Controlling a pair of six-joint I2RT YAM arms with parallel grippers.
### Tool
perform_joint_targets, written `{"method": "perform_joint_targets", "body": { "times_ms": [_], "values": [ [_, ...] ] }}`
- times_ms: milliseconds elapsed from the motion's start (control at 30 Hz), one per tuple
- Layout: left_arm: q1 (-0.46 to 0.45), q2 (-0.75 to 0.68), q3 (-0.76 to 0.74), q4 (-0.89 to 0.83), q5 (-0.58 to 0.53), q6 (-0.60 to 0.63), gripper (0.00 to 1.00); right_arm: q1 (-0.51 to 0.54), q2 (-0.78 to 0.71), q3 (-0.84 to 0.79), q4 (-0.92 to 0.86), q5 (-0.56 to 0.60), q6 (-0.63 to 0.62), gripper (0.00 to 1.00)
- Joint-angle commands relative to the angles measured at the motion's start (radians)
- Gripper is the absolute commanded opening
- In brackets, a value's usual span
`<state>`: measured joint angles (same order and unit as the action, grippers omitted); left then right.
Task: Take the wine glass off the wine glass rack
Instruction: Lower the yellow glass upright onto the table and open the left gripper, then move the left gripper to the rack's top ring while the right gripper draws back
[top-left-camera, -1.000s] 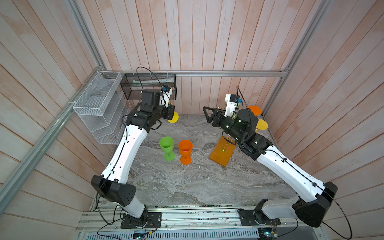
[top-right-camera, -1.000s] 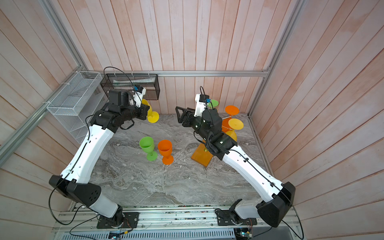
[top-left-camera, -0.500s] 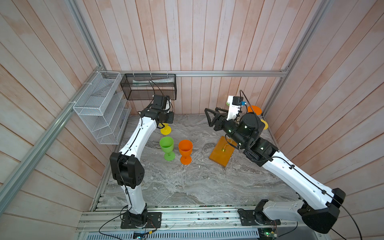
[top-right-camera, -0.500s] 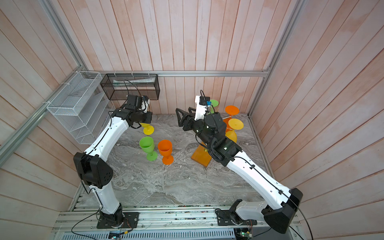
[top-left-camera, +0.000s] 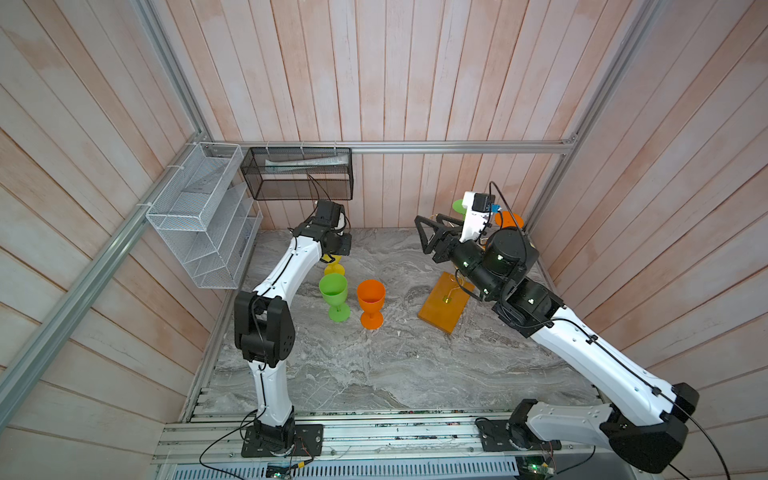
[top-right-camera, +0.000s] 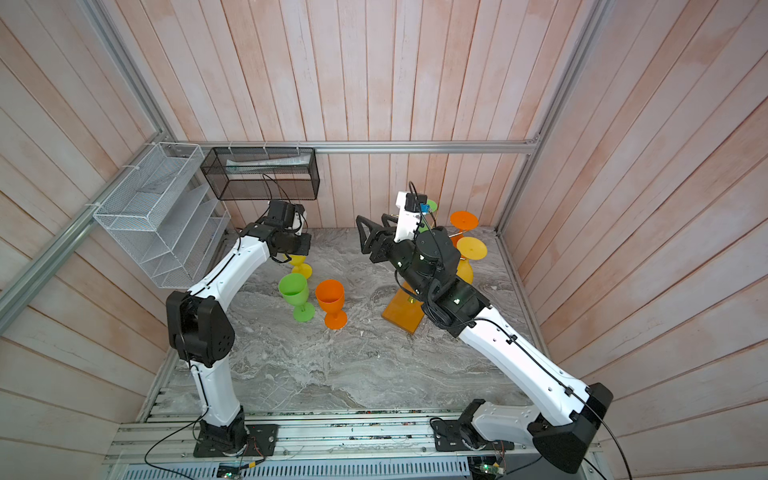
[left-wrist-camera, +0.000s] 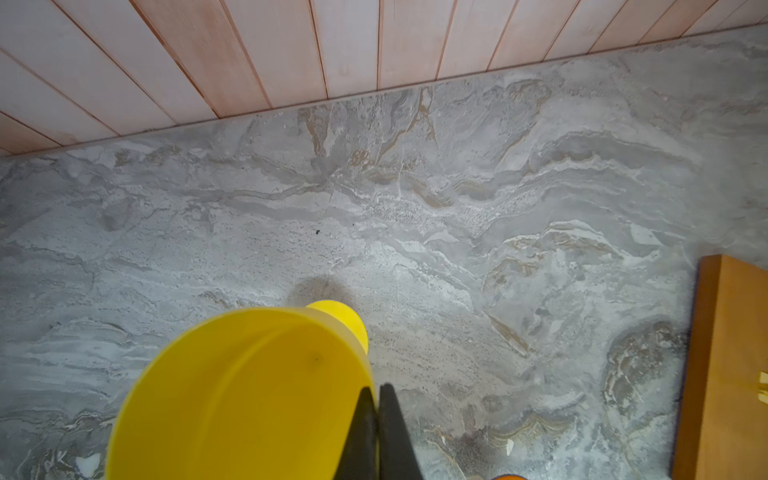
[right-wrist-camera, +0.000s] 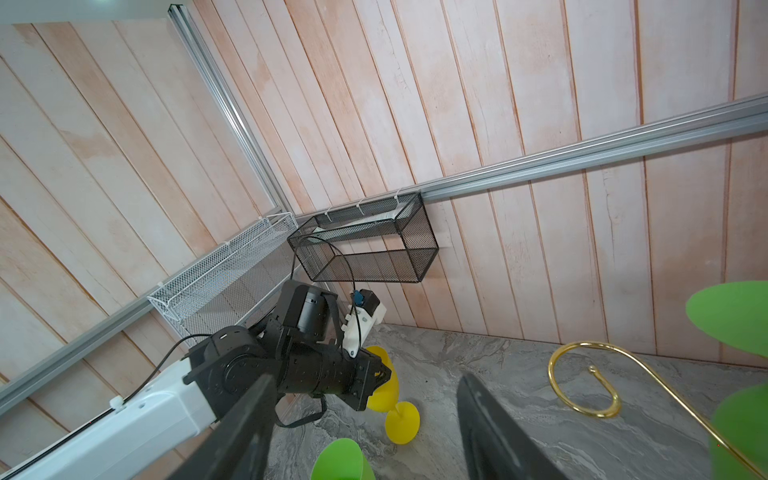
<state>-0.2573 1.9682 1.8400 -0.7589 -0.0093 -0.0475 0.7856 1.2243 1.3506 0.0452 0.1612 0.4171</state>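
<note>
L gripper (left-wrist-camera: 377, 392) is pinched tight on the rim of a yellow plastic wine glass (left-wrist-camera: 241, 395), one finger inside the bowl, one outside; the glass hangs tilted low over the grey marble table (left-wrist-camera: 415, 187) near the back wall, well apart from the gold wire wine glass rack w/ flat orange-brown wooden base (top-left-camera: 442, 303); can't tell if its foot touches the marble; R gripper (top-left-camera: 430, 223) is spread wide & empty, up in the air beside the rack's curled arms; a green hanging glass (top-right-camera: 429, 205), an orange hanging glass (top-right-camera: 463, 218) & a 2nd yellow hanging glass (top-right-camera: 471, 248) sit upside down on the rack; a green plastic goblet (top-left-camera: 334, 291) & an orange plastic goblet (top-left-camera: 371, 297) stand upright side by side mid-table
</note>
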Motion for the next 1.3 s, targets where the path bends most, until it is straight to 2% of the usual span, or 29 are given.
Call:
{"method": "perform_joint_targets", "body": {
  "times_ms": [0, 133, 233, 500, 700, 833, 967, 1100, 1267],
  "values": [
    [0.000, 0.005, -0.018, 0.039, -0.018, -0.011, 0.00, 0.009, -0.005, -0.004, 0.007, 0.021, -0.011, 0.70],
    [0.000, -0.003, -0.028, 0.042, -0.021, -0.009, 0.05, 0.009, 0.003, 0.007, 0.001, 0.020, -0.009, 0.70],
    [0.000, -0.009, -0.028, 0.039, -0.024, -0.006, 0.20, 0.009, 0.006, 0.014, -0.009, 0.021, -0.007, 0.70],
    [-0.002, -0.047, -0.037, 0.033, -0.007, 0.002, 0.45, 0.009, 0.005, 0.052, -0.053, 0.047, -0.025, 0.70],
    [-0.012, -0.135, -0.056, 0.063, -0.032, -0.009, 0.66, -0.017, 0.018, 0.173, -0.199, 0.122, -0.059, 0.70],
    [-0.030, -0.215, -0.084, 0.100, -0.045, -0.017, 0.75, -0.110, 0.006, 0.213, -0.285, 0.107, -0.039, 0.70],
    [-0.077, -0.317, -0.143, 0.163, -0.076, -0.013, 0.79, -0.297, -0.019, 0.239, -0.362, 0.011, 0.005, 0.70],
    [-0.191, -0.411, -0.211, 0.239, -0.119, 0.018, 0.81, -0.456, -0.050, 0.226, -0.405, -0.040, 0.028, 0.70],
    [-0.361, -0.484, -0.259, 0.286, -0.089, 0.022, 0.81, -0.626, -0.115, 0.149, -0.413, -0.112, 0.071, 0.70]
  ]
}}
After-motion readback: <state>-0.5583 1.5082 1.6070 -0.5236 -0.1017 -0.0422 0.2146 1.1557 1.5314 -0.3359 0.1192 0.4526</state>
